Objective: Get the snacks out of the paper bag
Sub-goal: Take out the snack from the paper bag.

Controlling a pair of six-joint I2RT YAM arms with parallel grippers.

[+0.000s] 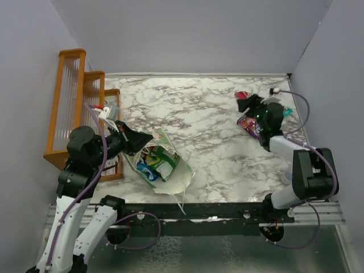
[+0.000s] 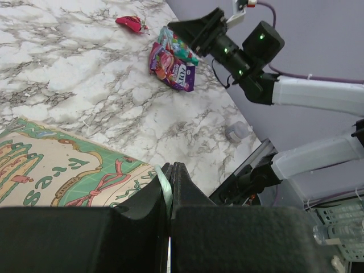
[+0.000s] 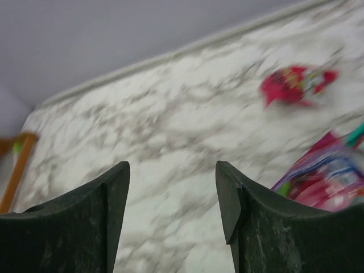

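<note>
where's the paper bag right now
In the top view the paper bag is upright at the table's near left, its edge pinched by the left gripper, just right of the orange rack.

This looked like a robot test lab, not a home. Plain pale grey walls boxed in a white marble-patterned bench on three sides. A white left robot arm and a white right robot arm were bolted to a black metal rail, trailing a purple cable.

Mint-green paper bag, marbled table
</note>
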